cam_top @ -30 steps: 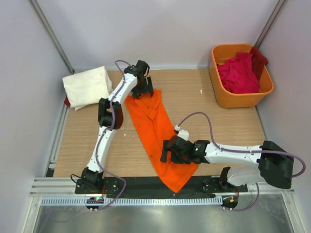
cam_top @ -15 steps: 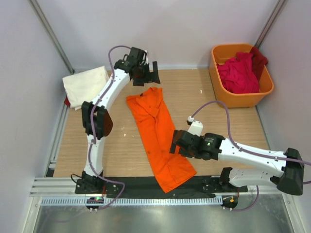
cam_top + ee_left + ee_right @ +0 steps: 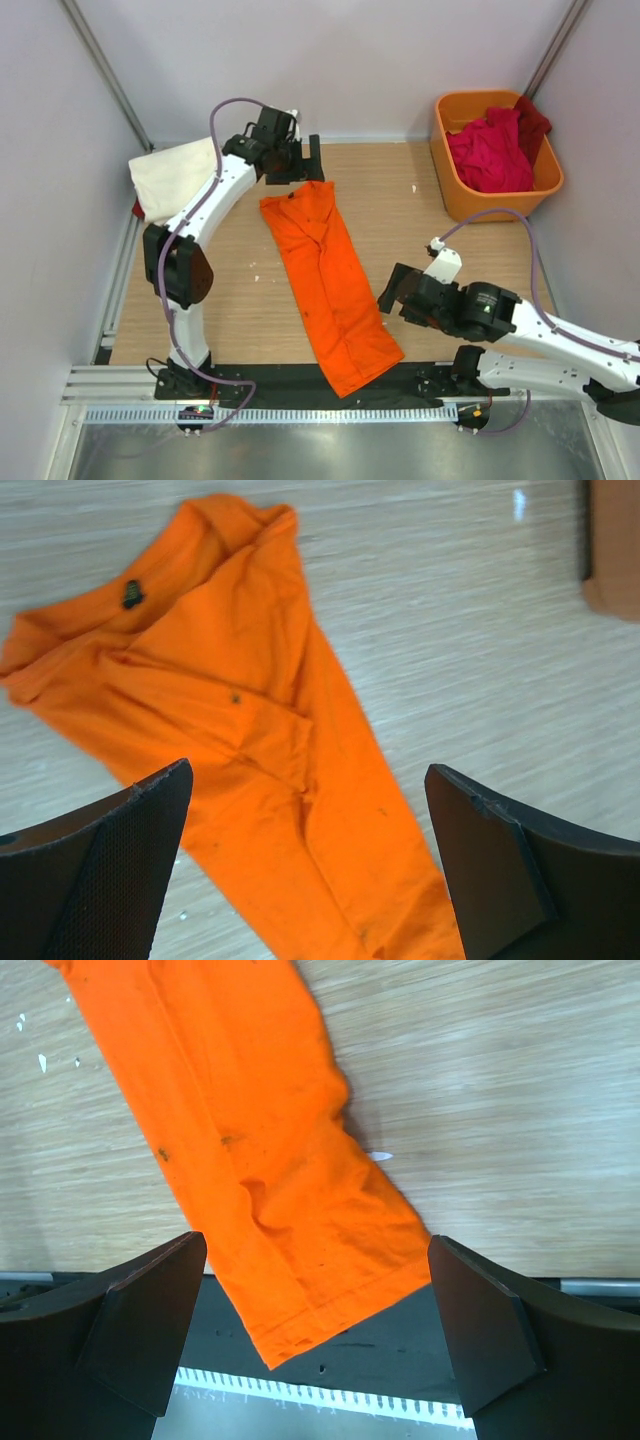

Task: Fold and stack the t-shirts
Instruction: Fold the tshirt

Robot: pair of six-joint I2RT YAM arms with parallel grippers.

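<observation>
A bright orange t-shirt lies folded into a long narrow strip, running diagonally from the back middle of the table to the front edge. Its hem hangs over the black front strip. My left gripper hovers open just beyond the collar end and holds nothing; its wrist view looks down on the orange t-shirt. My right gripper stands open to the right of the shirt's lower half, above the orange t-shirt's hem. A cream-white t-shirt lies folded at the back left. Crimson t-shirts fill the tub.
The rigid orange tub stands at the back right; its corner shows in the left wrist view. A bit of dark red cloth peeks from under the cream shirt. Bare wood lies on both sides of the orange strip. Walls close in on three sides.
The left gripper opened, let go of the collar end and rose toward the back. The right gripper drew away to the right, off the lower part. The orange shirt now lies flat.
</observation>
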